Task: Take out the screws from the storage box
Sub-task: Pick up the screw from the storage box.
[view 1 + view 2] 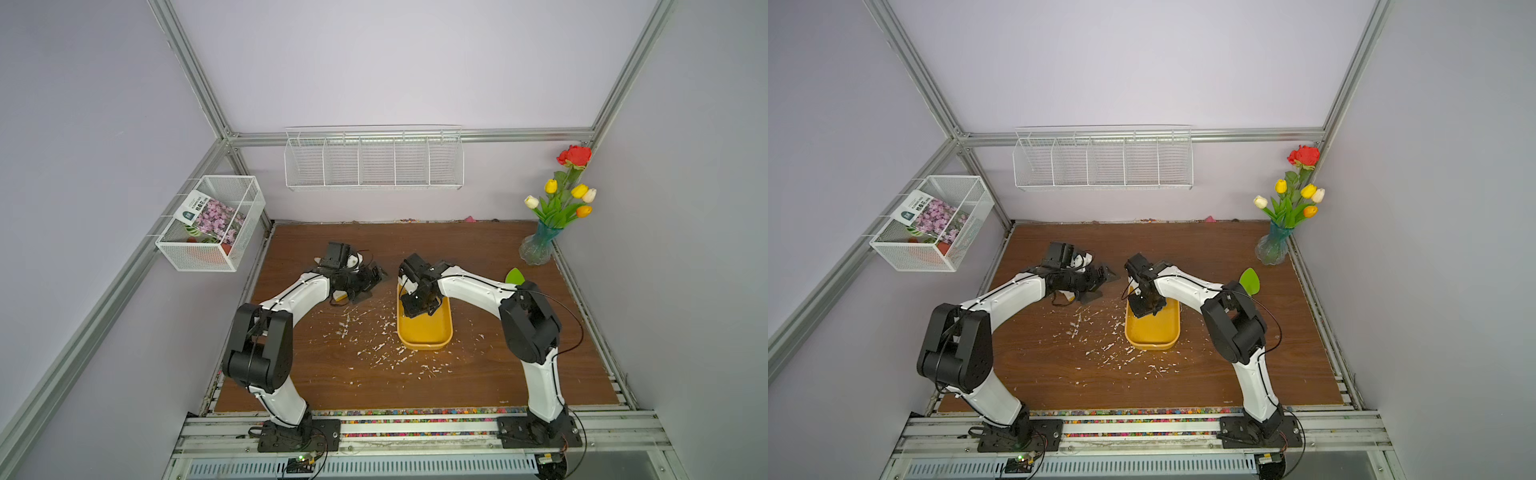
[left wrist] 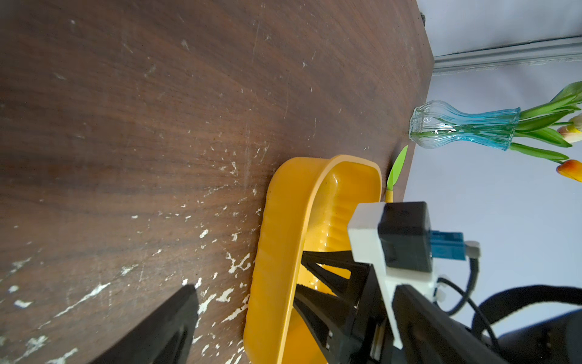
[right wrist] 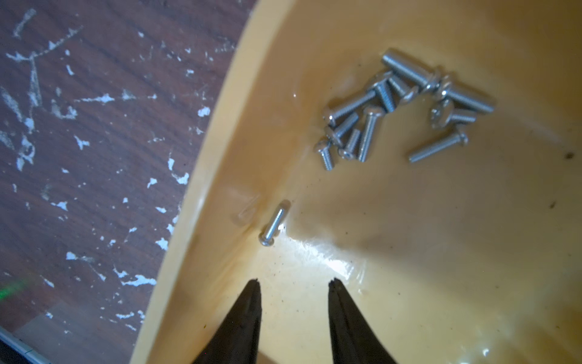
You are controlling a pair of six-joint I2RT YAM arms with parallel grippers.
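**Screws in a yellow box**

The yellow storage box (image 3: 441, 236) sits on the counter (image 3: 78, 141). Inside, a cluster of screws (image 3: 393, 104) lies on its floor, with 1 stray screw (image 3: 272, 224) beside the wall. The right fingers (image 3: 245, 315) hover inside, parted and empty. The left fingers (image 2: 157, 331) are spread wide near the box.

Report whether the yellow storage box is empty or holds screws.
Not empty. Right wrist view: a cluster of screws lies on the storage box floor, a lone screw beside its wall; the right claw holds none.
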